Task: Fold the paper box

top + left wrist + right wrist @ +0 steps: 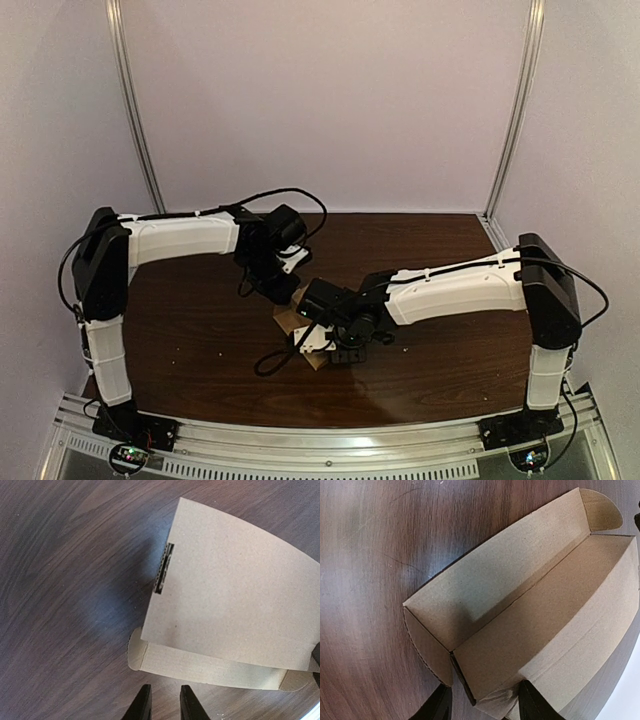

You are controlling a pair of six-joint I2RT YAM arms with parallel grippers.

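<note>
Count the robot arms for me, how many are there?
2. The left arm reaches in from the left side, the right arm from the right; both meet at the cardboard box mid-table.

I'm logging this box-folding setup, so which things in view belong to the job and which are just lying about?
For the job: paper box, left gripper, right gripper.

Just there: wooden table, a few tiny specks on it, metal rail at the near edge.
</note>
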